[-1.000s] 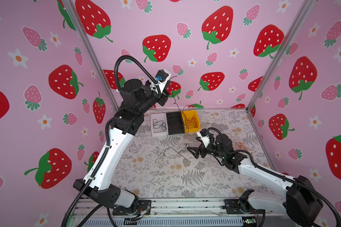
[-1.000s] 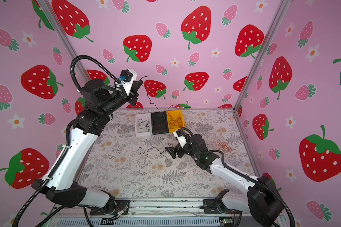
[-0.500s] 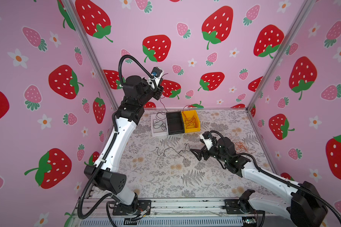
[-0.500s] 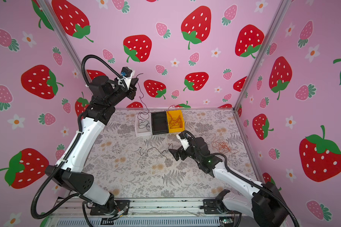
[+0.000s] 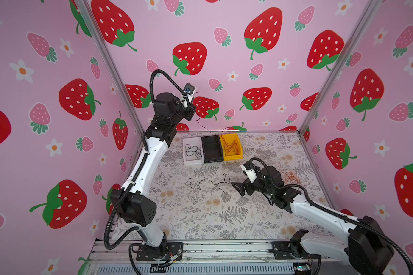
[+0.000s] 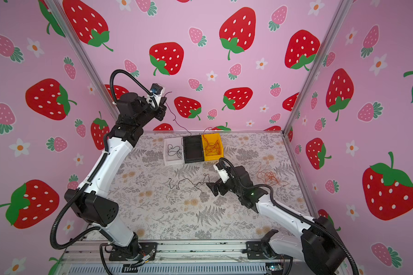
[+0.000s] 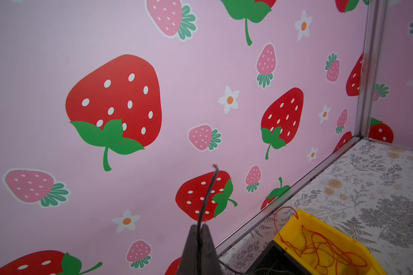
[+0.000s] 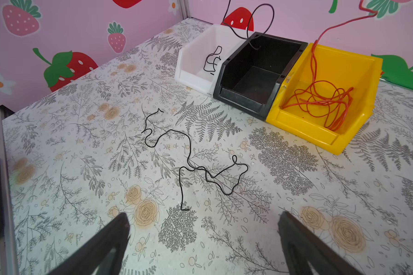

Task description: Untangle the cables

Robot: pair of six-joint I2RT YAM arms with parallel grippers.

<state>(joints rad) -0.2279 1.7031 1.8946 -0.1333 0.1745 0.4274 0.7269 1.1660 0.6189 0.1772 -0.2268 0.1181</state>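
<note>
One black cable (image 8: 181, 188) lies just ahead of right gripper (image 8: 203, 215) (jaws wide).

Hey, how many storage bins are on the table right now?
3, in a row at the far edge of the table; left to right in a top view: a white bin, a black bin, a yellow bin. None looks hidden.

Bare table (image 5: 200, 214) in front, bins (image 5: 212, 160) blocking back wall, black cable (image 8: 181, 188) between
</note>
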